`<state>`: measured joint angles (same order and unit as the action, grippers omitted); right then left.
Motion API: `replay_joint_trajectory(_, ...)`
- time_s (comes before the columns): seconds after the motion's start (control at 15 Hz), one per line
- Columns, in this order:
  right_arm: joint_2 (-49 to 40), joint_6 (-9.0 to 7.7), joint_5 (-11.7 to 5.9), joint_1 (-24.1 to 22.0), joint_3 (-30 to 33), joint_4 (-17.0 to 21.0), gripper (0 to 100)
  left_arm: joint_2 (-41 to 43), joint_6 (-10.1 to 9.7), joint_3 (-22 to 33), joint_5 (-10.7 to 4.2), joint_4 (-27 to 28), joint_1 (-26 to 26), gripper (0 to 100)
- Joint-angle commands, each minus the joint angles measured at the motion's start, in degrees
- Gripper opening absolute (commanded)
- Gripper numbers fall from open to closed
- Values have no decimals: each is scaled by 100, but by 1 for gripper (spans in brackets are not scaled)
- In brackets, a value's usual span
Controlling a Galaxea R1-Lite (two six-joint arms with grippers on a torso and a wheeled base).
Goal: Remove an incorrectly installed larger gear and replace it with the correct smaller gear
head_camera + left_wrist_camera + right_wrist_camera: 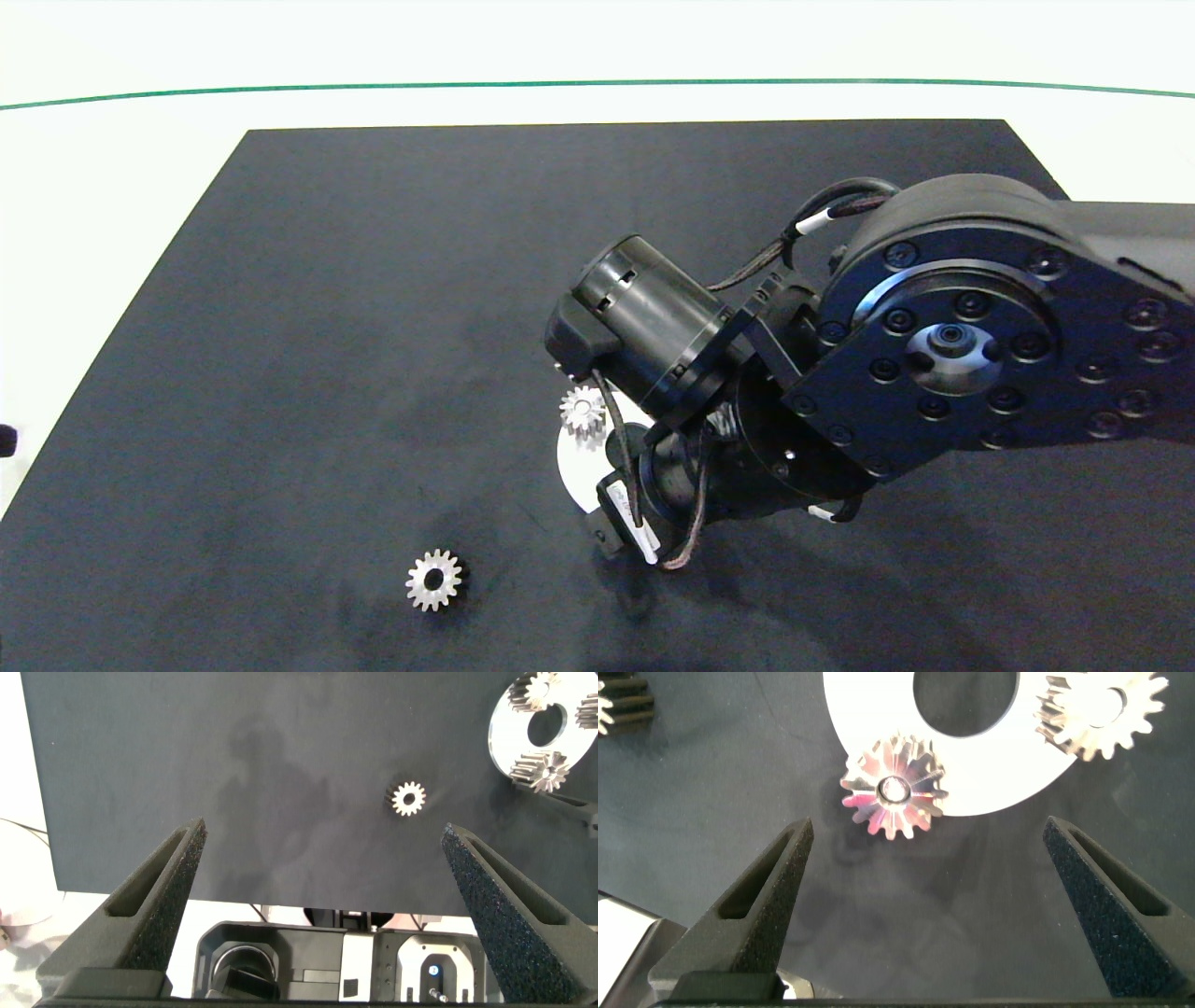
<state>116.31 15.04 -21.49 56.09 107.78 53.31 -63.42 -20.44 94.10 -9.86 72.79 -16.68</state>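
The larger gear point(894, 789), spiky with a small centre hole, sits on the rim of a white ring plate point(990, 775). My right gripper point(926, 831) hovers open just short of it, the gear lying a little beyond the gap between its fingers. A smaller gear point(1102, 709) with blunt teeth also sits on the plate and shows beside the arm point(583, 411). Another smaller gear point(434, 580) lies loose on the black mat point(327, 327). My left gripper point(322, 829) is open and holds nothing, well back from that loose gear point(407, 798).
The right arm point(934, 345) covers most of the ring plate point(571, 462) in the head view and hides the larger gear there. The mat lies on a white table point(112, 187) with a green line point(597, 82) along the far side.
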Motion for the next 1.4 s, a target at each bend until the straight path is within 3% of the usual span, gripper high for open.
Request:
replay_joint_trajectory(0.07, 120, 7, -4, 16, 86, 30, 100, 5, -12, 3, -7, 42, -2, 100)
replay_joint_trajectory(0.6, 445, -1, -4, 34, 165, -163, 100, 22, -3, 3, -7, 42, -11, 100)
replay_joint_trajectory(1.0, 595, -19, -13, 7, 173, -163, 88, 49, -3, 3, -7, 42, -2, 100)
replay_joint_trajectory(1.4, 656, -256, -13, -54, 209, -163, 76, 66, 32, 3, -7, 42, -2, 100)
